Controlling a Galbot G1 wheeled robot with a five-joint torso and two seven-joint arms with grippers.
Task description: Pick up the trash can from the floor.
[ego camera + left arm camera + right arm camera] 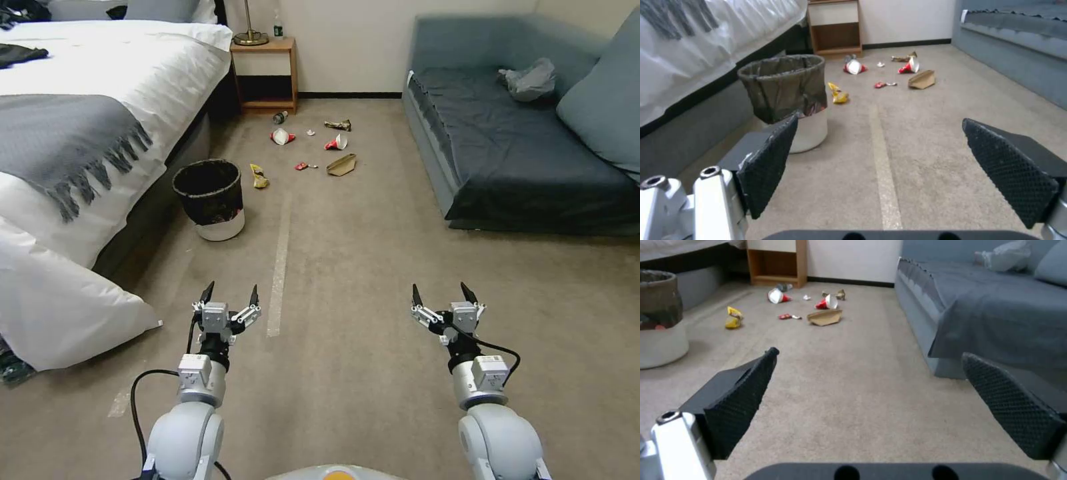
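Nothing done yet, far as I can judge: the trash can [209,199] sits on the floor [347,280] by the bed [100,87], upright, mouth facing the ceiling, long axis vertical, black liner folded over the rim w/ a white band at the base. A pale tape strip [280,253] runs along the carpet just to its right. The left claw [230,292] hangs above the carpet, well short of the can, fingers spread wide, nothing in them; in the left wrist view the can [786,96] stands ahead between its pads, nearer the one on the bed side. Litter [313,147] is scattered further back toward the nightstand [265,70]. Over on the right the right claw [445,293] is also splayed & empty, near the sofa [527,133]. Reach, grip & lift are all left to do.
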